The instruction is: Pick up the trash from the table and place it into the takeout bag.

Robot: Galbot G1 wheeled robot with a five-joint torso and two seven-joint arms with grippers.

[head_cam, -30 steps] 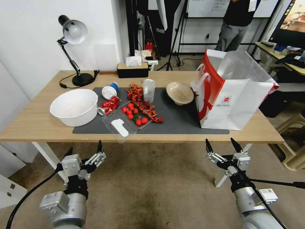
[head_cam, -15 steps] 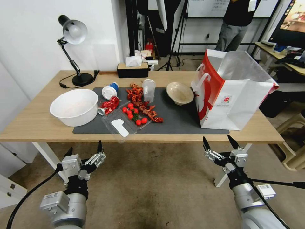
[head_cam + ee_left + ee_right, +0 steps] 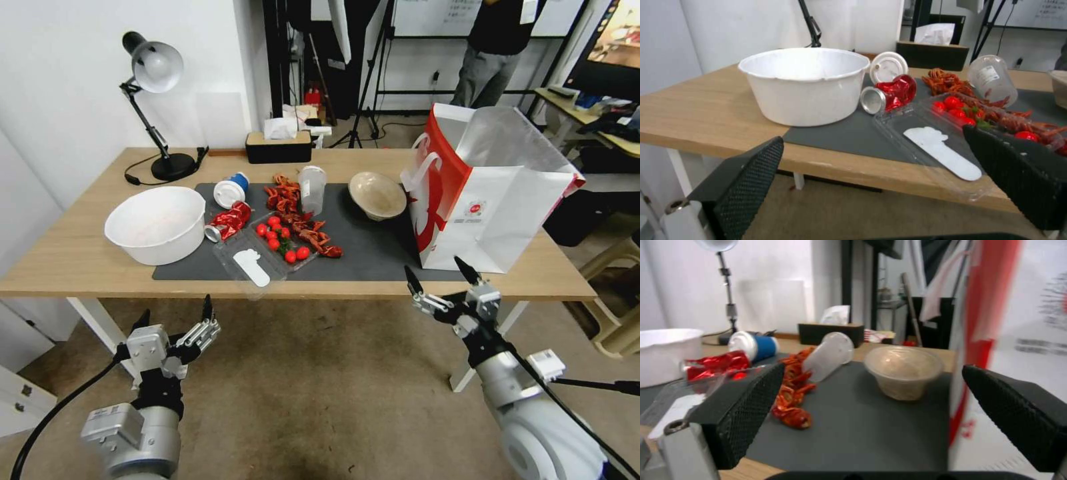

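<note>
Paper bowl (image 3: 377, 194): it stood upper centre of the head view on the grey mat (image 3: 373, 250), just beside the takeout bag (image 3: 490, 193). I judged it light, thin-walled and easy to dent; the rim looked the best place to grasp.
Crushed can (image 3: 229, 221): left of centre, light, stiff folds, perhaps slippery.
Clear cup (image 3: 312, 189): tipped over, soft-walled.
My right pincer (image 3: 441, 282): released wide, at the table (image 3: 73, 260) edge, nothing held.
My left pincer (image 3: 175, 320): released, low left, below the table.
</note>
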